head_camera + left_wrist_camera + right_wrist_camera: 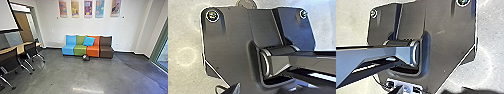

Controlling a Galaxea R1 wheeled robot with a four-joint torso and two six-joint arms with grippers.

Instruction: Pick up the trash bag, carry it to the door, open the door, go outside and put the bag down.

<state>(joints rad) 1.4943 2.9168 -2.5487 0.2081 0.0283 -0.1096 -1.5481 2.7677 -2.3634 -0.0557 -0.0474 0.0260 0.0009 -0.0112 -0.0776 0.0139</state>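
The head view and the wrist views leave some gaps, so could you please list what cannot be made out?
Dark round thing by the seats, head view: too small to identify.
Wall hangings, head view: tops cut off by the upper edge.
Glazed frame, head view: cut off by the right edge.
Curved grey-brown object, left wrist view: partly hidden by the robot's dark plate.
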